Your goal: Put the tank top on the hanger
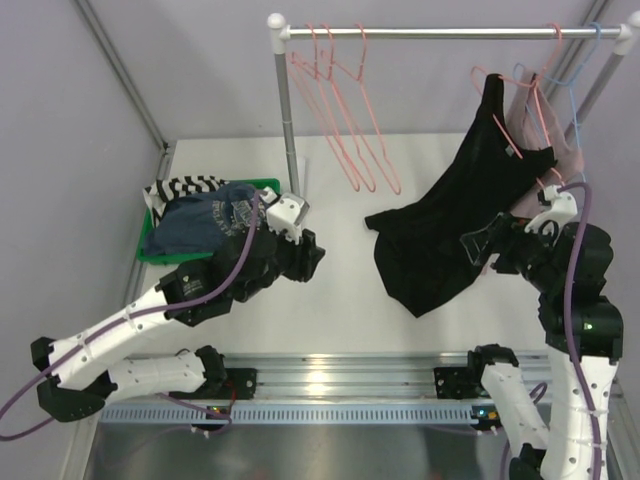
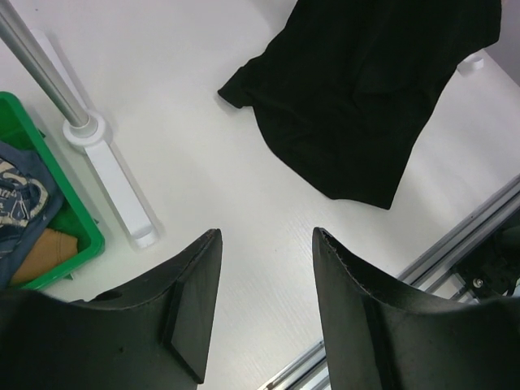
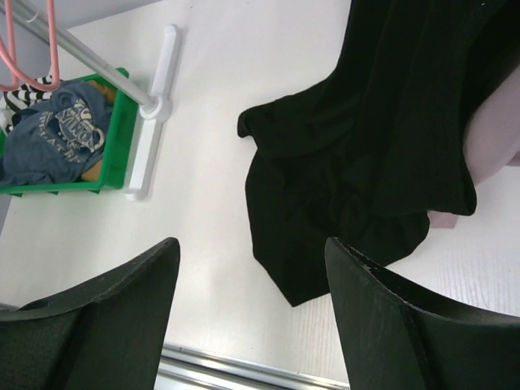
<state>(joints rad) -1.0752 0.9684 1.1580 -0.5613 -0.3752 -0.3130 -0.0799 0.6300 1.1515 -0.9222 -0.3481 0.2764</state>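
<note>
Fabric of the plain black sleeveless tank top (image 1: 450, 215) hangs from a thin salmon-pink wire hanger (image 1: 510, 138) on the metal rail (image 1: 430, 33) at the right, its lower half pooled on the white table (image 1: 340, 310). Left gripper (image 2: 264, 276) and right gripper (image 3: 252, 284) both hover above the table, fingers spread wide, holding nothing.

Pale lilac walls (image 1: 200, 70) enclose a white counter (image 1: 340, 310). A metal clothes rail (image 1: 450, 33) spans the back, under even light.
</note>
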